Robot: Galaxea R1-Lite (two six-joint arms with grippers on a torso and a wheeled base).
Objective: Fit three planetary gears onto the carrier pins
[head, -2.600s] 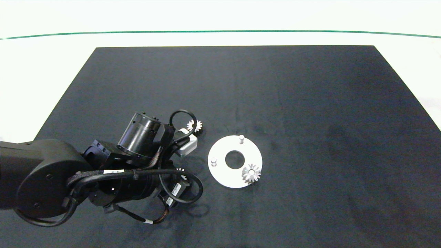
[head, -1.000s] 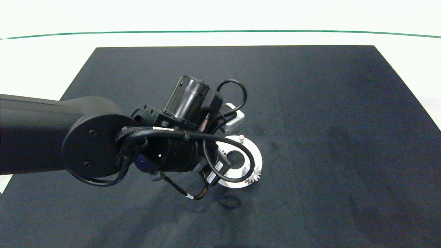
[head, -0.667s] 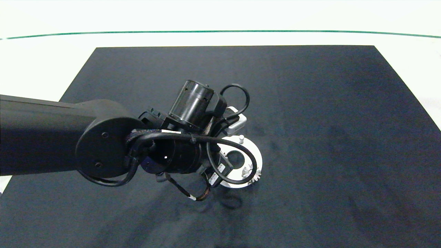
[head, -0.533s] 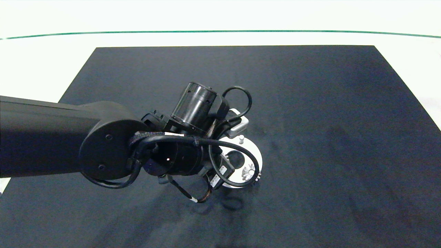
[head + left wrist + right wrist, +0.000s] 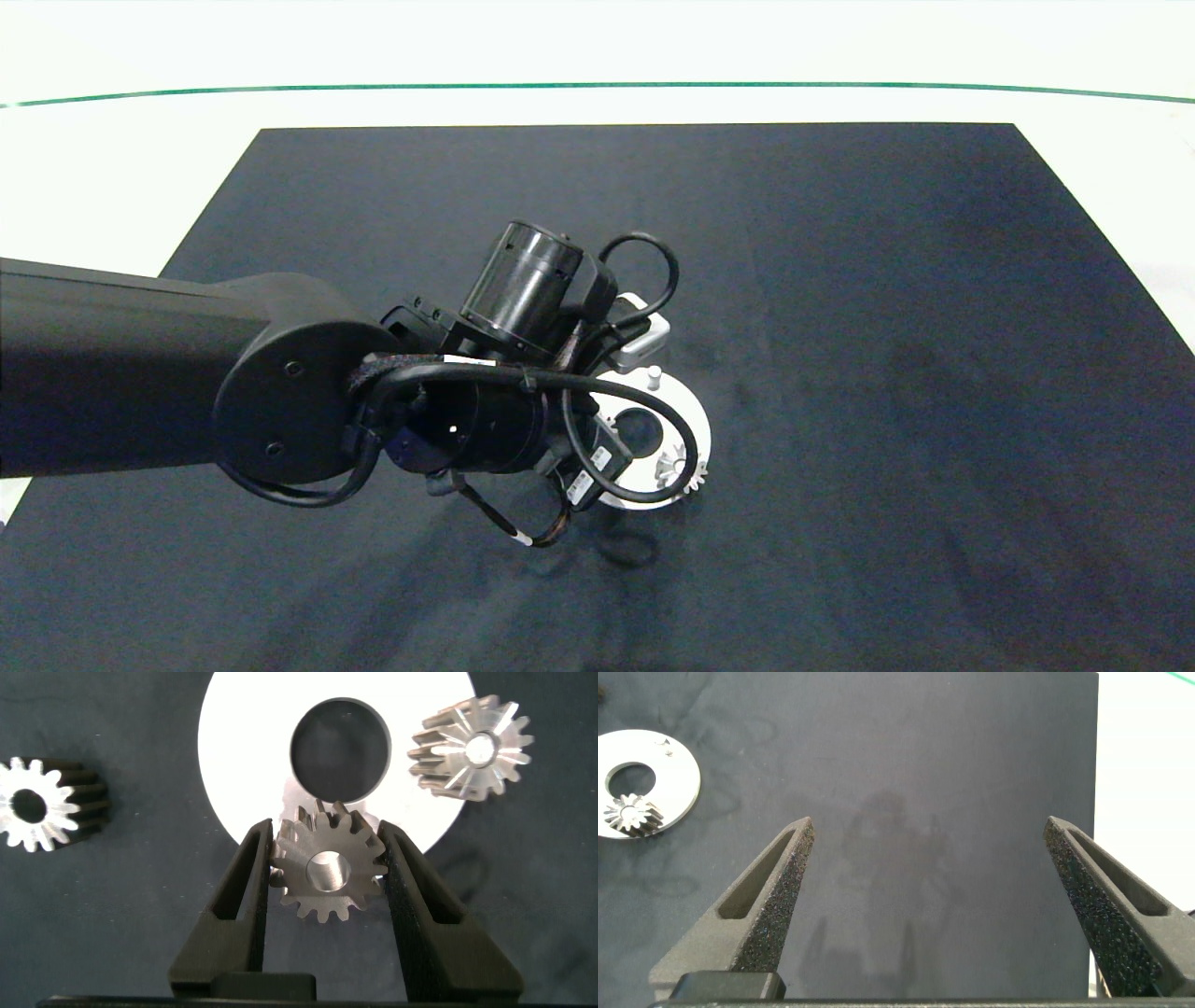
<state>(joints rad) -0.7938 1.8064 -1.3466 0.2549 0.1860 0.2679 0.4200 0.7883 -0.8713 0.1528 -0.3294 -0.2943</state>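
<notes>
My left gripper (image 5: 325,833) is shut on a silvery planetary gear (image 5: 329,875), held flat over the left edge of the white carrier disc (image 5: 243,747). Something pale shows through the gear's centre hole; I cannot tell whether it is a pin. A second gear (image 5: 472,747) sits on the disc (image 5: 698,431), seen also in the head view (image 5: 681,472). A third gear (image 5: 33,805) lies loose on the mat. One bare carrier pin (image 5: 654,376) stands at the disc's far side. The left arm (image 5: 280,392) hides its gripper in the head view. My right gripper (image 5: 929,823) hangs open over bare mat.
A black mat (image 5: 840,280) covers the white table (image 5: 112,168). A green line (image 5: 597,86) runs along the far side. The right wrist view also takes in the disc (image 5: 677,770) with a gear (image 5: 631,812), well off from that gripper.
The left arm has swung right from beside the disc to over it, carrying a gear. Over the last second it has only shifted slightly. The loose gear is now hidden under it.
</notes>
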